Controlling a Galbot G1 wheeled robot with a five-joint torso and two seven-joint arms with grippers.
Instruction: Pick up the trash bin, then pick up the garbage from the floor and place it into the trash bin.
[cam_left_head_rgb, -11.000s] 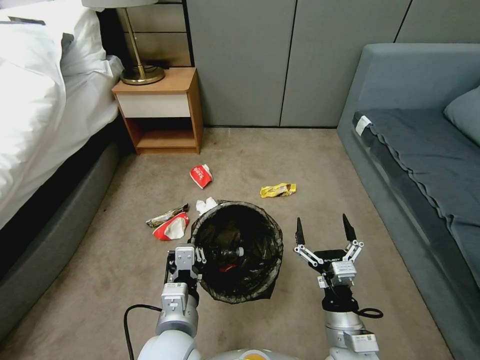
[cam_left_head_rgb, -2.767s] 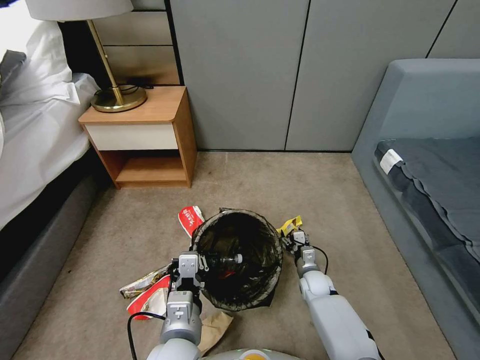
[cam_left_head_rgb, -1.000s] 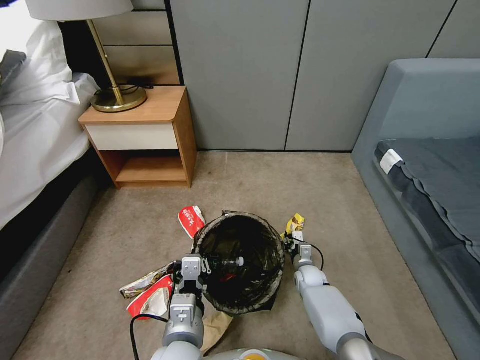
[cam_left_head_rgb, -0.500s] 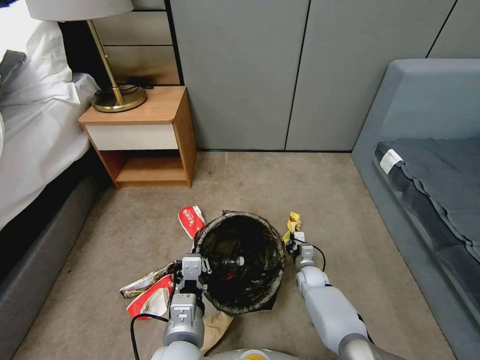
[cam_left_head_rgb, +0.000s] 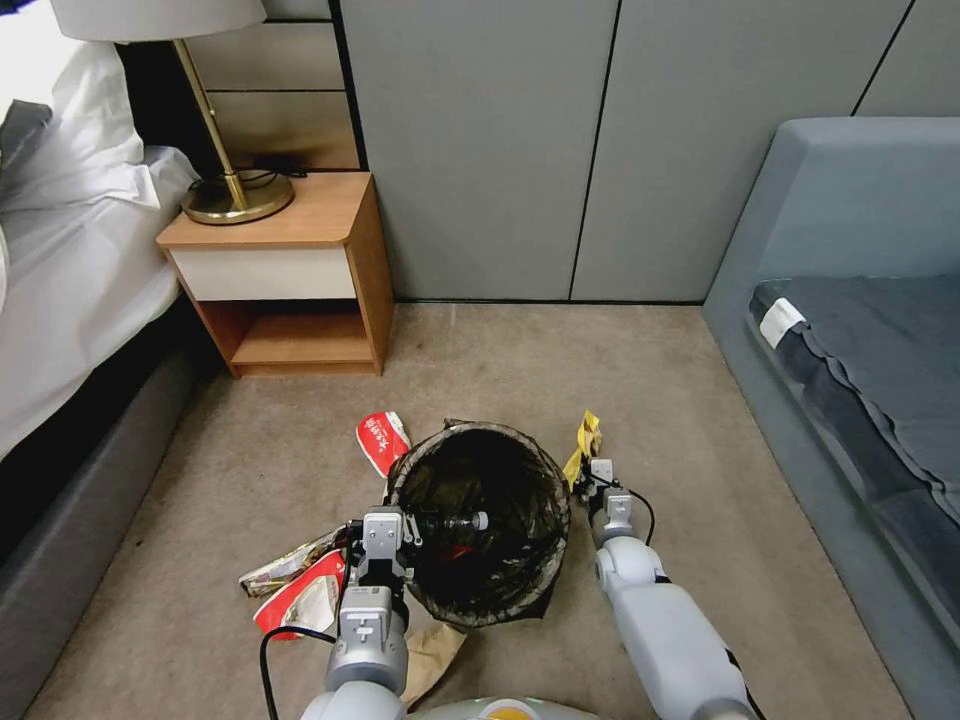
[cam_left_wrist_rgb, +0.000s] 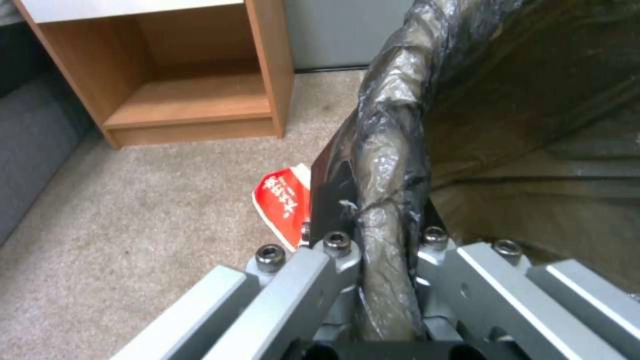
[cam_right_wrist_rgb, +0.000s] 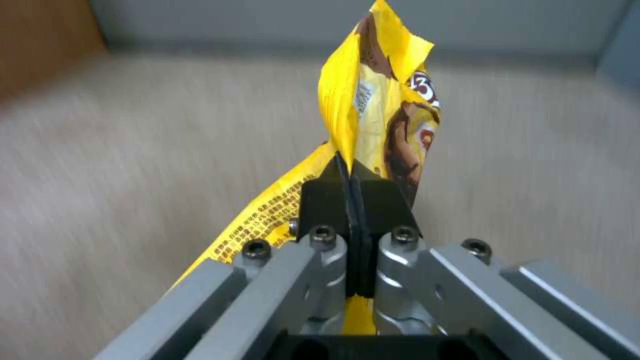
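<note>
Right gripper (cam_left_head_rgb: 588, 468) pinches a crinkled yellow foil wrapper (cam_left_head_rgb: 584, 441) just beside the round bin with dark liner bag (cam_left_head_rgb: 478, 520), whose rim the left gripper (cam_left_head_rgb: 392, 528) clamps. Bottle already inside; red-and-white wrappers (cam_left_head_rgb: 382, 440) lie beyond the left gripper, uncollected.

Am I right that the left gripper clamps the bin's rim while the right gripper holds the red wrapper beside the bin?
Not quite: the right gripper holds the yellow wrapper, as the right wrist view shows. A red wrapper lies on the carpet. The rest stands: the left gripper clamps the bin at its rim, and the right gripper is beside the bin.
</note>
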